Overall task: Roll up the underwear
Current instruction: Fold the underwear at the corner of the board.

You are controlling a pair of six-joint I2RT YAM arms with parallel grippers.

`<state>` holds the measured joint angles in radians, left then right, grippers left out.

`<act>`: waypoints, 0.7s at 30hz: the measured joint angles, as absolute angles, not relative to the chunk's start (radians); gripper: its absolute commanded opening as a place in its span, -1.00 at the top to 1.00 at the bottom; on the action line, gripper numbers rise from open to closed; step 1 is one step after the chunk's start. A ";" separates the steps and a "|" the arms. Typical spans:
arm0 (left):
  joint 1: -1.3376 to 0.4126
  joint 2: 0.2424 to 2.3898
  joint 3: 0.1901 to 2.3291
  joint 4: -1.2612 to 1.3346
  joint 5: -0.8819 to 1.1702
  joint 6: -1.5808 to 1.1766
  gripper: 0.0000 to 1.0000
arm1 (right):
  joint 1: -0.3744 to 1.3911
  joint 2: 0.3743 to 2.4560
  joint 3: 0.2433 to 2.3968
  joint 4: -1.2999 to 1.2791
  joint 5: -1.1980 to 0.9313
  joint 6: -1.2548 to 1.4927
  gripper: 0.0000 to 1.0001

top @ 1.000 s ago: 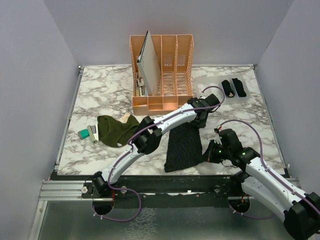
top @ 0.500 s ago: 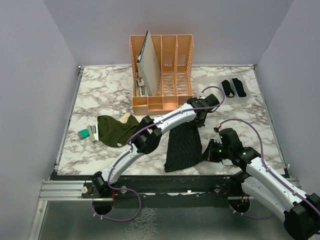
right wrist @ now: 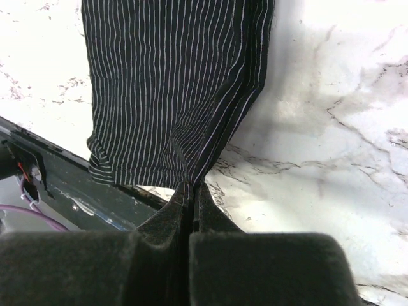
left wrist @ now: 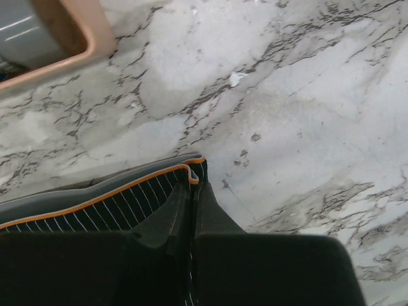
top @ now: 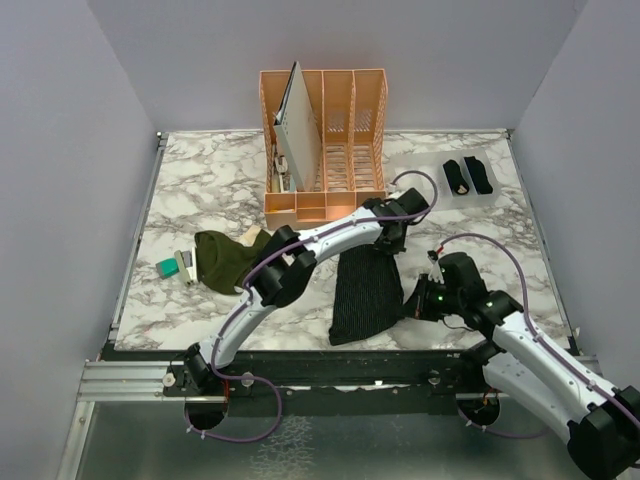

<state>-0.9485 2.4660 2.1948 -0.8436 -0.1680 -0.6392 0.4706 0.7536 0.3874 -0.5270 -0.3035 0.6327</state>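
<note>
The finely striped black underwear (top: 366, 293) lies flat on the marble table, folded into a long strip. My left gripper (top: 384, 243) is shut on its far end by the orange-trimmed waistband (left wrist: 127, 191). My right gripper (top: 412, 304) is shut on its near right edge (right wrist: 191, 172). Both show the cloth pinched between the fingers. The olive-green underwear (top: 228, 260) with cream waistband lies crumpled at the left. Two black rolled underwear bundles (top: 467, 176) lie at the far right.
An orange desk organiser (top: 324, 145) with a grey board in it stands at the back centre. A small teal block (top: 167, 267) and small white items lie left of the green underwear. The table's near edge (top: 300, 348) runs just below the striped cloth.
My left gripper has closed on the striped cloth's far end. My right gripper has barely moved.
</note>
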 measured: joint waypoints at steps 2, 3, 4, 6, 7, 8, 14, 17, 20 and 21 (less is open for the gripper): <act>-0.938 2.416 2.101 -0.775 -0.149 -0.656 1.00 | 0.471 0.752 0.398 -0.527 -0.302 0.636 1.00; -0.932 2.396 2.068 -0.758 -0.141 -0.663 1.00 | 0.471 0.752 0.402 -0.528 -0.300 0.636 0.99; -0.922 2.369 2.016 -0.725 -0.128 -0.672 1.00 | 0.471 0.752 0.405 -0.529 -0.300 0.636 1.00; -0.902 2.326 1.942 -0.683 -0.107 -0.685 1.00 | 0.471 0.754 0.407 -0.529 -0.300 0.636 0.99; -0.894 2.312 1.914 -0.665 -0.097 -0.690 1.00 | 0.471 0.756 0.407 -0.530 -0.300 0.636 1.00; -0.883 2.292 1.881 -0.641 -0.085 -0.695 1.00 | 0.472 0.760 0.408 -0.533 -0.300 0.636 1.00; -0.838 2.202 1.707 -0.501 -0.015 -0.727 1.00 | 0.473 0.796 0.435 -0.551 -0.297 0.635 0.99; -0.826 2.167 1.638 -0.440 0.010 -0.745 1.00 | 0.483 0.813 0.455 -0.552 -0.297 0.635 0.99; -0.812 2.126 1.561 -0.369 0.039 -0.764 1.00 | 0.497 0.826 0.459 -0.552 -0.296 0.635 1.00; -0.809 2.112 1.539 -0.353 0.048 -0.768 1.00 | 0.504 0.832 0.461 -0.554 -0.295 0.635 0.99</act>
